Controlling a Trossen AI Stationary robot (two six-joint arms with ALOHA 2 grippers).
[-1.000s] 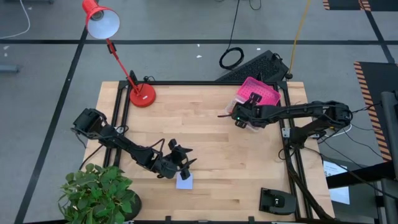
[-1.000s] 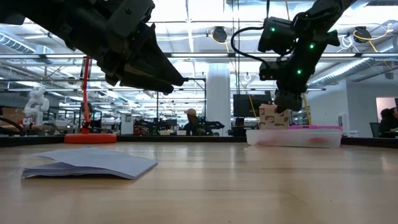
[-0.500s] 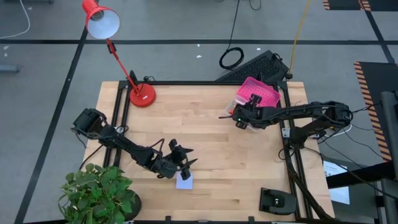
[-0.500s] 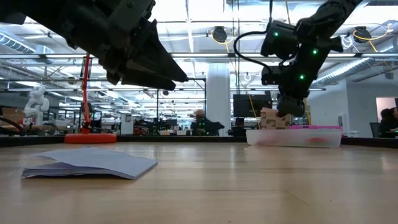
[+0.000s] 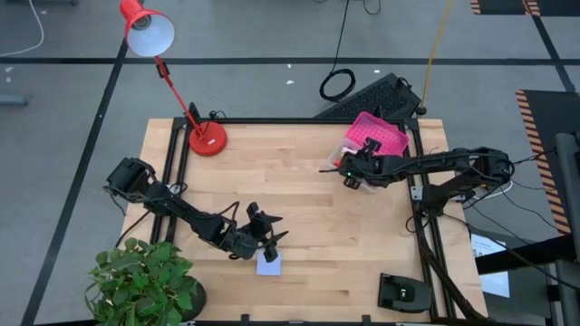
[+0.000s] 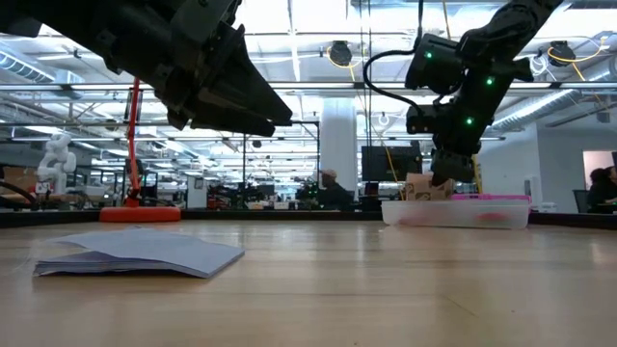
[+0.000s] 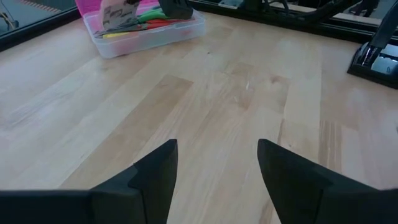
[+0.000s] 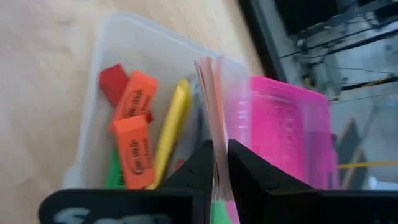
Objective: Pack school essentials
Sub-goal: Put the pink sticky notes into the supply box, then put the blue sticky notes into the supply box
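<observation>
My right gripper (image 8: 219, 162) is shut on a pale pink sticky-note pad (image 8: 208, 93) just over the clear plastic box (image 8: 112, 50) at the table's far right. In the box lie a red eraser (image 8: 114, 81), orange erasers (image 8: 134, 143) and a yellow pen (image 8: 171, 137). The box's pink lid (image 5: 376, 134) lies open behind it. My left gripper (image 5: 267, 231) hangs open above the table near its front edge. A lavender sticky-note pad (image 5: 268, 263) lies flat on the wood just to the near side of its fingers (image 6: 145, 255). My right gripper pinches the pink pad across its thickness, by one edge (image 8: 217, 146), between its two fingers. The pad stands on edge beyond the fingers and is tilted. In the low view it sits at the box's rim (image 6: 429, 185); I cannot tell whether it touches the box.
A red desk lamp (image 5: 207, 138) stands at the far left corner. A potted plant (image 5: 145, 285) fills the near left corner. Bare wood (image 5: 317, 226) lies between the two arms. A black block (image 5: 403, 292) sits at the near right.
My right gripper has gone down a little toward the box with the pink pad still in its fingers.
</observation>
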